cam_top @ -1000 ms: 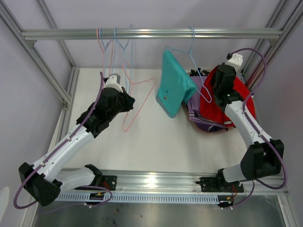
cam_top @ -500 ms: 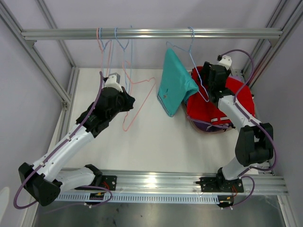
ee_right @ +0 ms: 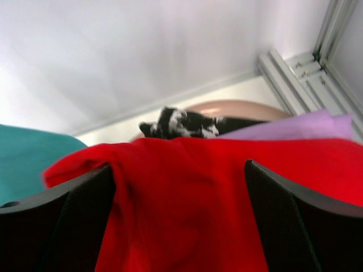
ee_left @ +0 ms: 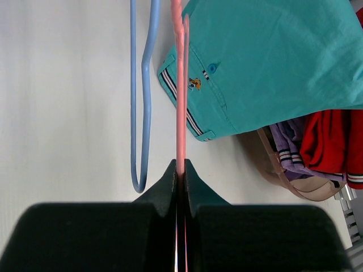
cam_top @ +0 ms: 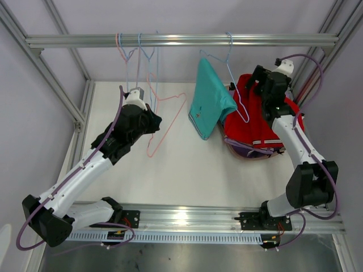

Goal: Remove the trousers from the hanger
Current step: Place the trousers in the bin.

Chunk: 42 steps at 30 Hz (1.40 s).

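Observation:
Teal trousers point(cam_top: 210, 105) point(ee_left: 266, 62) hang on a light blue hanger point(cam_top: 237, 99) hooked on the rail point(cam_top: 85, 41). Red trousers point(cam_top: 255, 122) point(ee_right: 187, 209) lie on top of a heap with black speckled trousers point(ee_right: 181, 124), lilac trousers point(ee_right: 295, 127) and purple striped ones point(ee_left: 289, 147). My right gripper point(cam_top: 256, 79) point(ee_right: 181, 192) stands open just above the heap's far side, with red cloth showing between its fingers point(ee_right: 68, 226) but not pinched. My left gripper point(cam_top: 152, 122) point(ee_left: 181, 165) is shut on a bare pink hanger point(cam_top: 167, 116) point(ee_left: 181, 85).
A tan basket point(cam_top: 238, 152) point(ee_left: 295, 181) at the right holds the heap. Further bare blue hangers point(cam_top: 152, 73) point(ee_left: 142, 113) and pink ones dangle from the rail at the left. Metal frame posts point(cam_top: 323, 39) stand close behind the right arm.
My right gripper has opened and let the red trousers fall onto the heap, then drawn back toward the far right. The left arm has stayed still.

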Tool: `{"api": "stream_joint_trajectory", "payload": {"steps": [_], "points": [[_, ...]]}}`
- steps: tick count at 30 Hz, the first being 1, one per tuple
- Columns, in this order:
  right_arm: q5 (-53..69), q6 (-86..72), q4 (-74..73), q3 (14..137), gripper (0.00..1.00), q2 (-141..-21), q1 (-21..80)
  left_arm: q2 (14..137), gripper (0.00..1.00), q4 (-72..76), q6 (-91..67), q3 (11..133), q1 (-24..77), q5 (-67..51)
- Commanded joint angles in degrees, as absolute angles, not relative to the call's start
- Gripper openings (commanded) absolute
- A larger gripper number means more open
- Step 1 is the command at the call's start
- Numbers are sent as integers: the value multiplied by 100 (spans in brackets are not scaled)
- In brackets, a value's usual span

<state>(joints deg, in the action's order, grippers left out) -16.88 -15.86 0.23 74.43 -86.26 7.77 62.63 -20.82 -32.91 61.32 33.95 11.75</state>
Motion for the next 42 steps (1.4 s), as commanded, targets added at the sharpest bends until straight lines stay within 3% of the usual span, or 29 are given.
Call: {"api": "stream_joint_trajectory", "payload": {"steps": [1, 5, 14, 27, 42], "points": [[-1424, -1889, 237, 7822, 95, -8227, 554, 6170, 0, -1969, -3182, 6390, 3375, 1081], [-862, -1986, 167, 7866, 96, -8095, 431, 6152, 0, -1986, -3190, 6381, 3375, 1081], [-958, -1855, 123, 7638, 96, -7972, 369, 6135, 0, -1978, -3199, 6390, 3366, 1037], [-1055, -2118, 1037, 5458, 95, -8428, 387, 6117, 0, -1951, -3190, 6381, 3375, 984], [-1037, -2100, 35, 6021, 96, -7121, 378, 6135, 0, -1951, -2918, 6495, 3629, 1089]]}}
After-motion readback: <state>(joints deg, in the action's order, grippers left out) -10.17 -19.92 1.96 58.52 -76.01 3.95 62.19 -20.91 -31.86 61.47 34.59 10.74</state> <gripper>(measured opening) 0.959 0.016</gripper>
